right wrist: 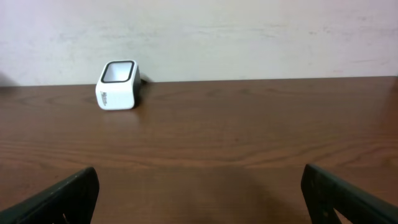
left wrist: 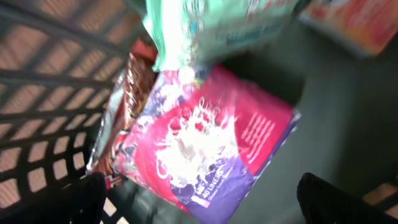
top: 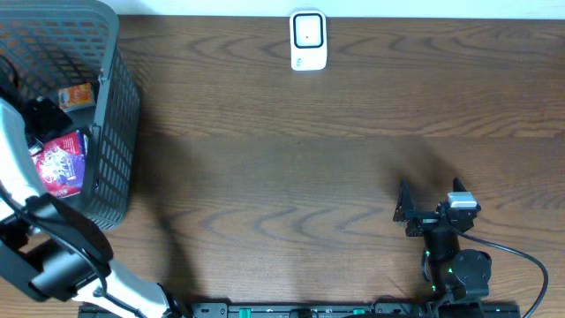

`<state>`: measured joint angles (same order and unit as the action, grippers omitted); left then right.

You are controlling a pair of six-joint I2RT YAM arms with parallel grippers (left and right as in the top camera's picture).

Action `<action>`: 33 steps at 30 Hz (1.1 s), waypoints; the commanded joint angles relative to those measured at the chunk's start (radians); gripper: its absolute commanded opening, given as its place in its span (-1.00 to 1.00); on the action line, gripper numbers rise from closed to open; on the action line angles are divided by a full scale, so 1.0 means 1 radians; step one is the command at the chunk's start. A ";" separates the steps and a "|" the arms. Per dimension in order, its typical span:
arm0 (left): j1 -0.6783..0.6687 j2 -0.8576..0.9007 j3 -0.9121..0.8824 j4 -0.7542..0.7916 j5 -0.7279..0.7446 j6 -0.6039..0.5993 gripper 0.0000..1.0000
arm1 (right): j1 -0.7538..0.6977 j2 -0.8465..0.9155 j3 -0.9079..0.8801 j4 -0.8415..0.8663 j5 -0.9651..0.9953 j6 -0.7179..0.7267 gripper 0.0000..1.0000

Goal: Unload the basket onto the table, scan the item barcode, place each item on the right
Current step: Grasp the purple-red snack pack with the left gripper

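One grey mesh basket (top: 119,132) is seen at the left of a dark wood-grain table (top: 309,159), with four snack packets (left wrist: 205,25) inside. The pink-purple packet (left wrist: 211,137) lies under the left end effector (left wrist: 205,204). One white barcode scanner (top: 308,40) stands by the pale wall (right wrist: 249,37). It and the right end effector (right wrist: 202,199) are spread wide, empty.

A dark mesh basket (top: 119,150) stands at the wooden table's (top: 291,159) left end — an orange packet (top: 76,95) inside.

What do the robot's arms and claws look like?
Left arm: white tubes, black joints. Right arm: black, with a green light, a grey-white camera block and a trailing black cable. The left claw and right claw have dark fingers.
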<state>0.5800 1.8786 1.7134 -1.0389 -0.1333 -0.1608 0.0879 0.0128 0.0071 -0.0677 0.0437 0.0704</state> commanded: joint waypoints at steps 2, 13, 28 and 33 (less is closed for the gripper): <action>-0.014 0.066 0.007 -0.028 0.045 0.043 0.96 | -0.002 -0.003 -0.002 -0.004 0.000 -0.008 0.98; -0.103 0.201 -0.004 -0.043 -0.005 0.124 0.86 | -0.002 -0.003 -0.002 -0.004 0.000 -0.008 0.98; -0.074 0.291 -0.013 -0.018 -0.097 0.123 0.43 | -0.002 -0.003 -0.002 -0.004 0.000 -0.008 0.99; -0.059 0.291 -0.018 -0.014 -0.086 0.123 0.43 | -0.002 -0.003 -0.002 -0.004 0.000 -0.008 0.99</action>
<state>0.5045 2.1490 1.7115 -1.0492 -0.2146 -0.0444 0.0879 0.0128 0.0071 -0.0677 0.0437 0.0704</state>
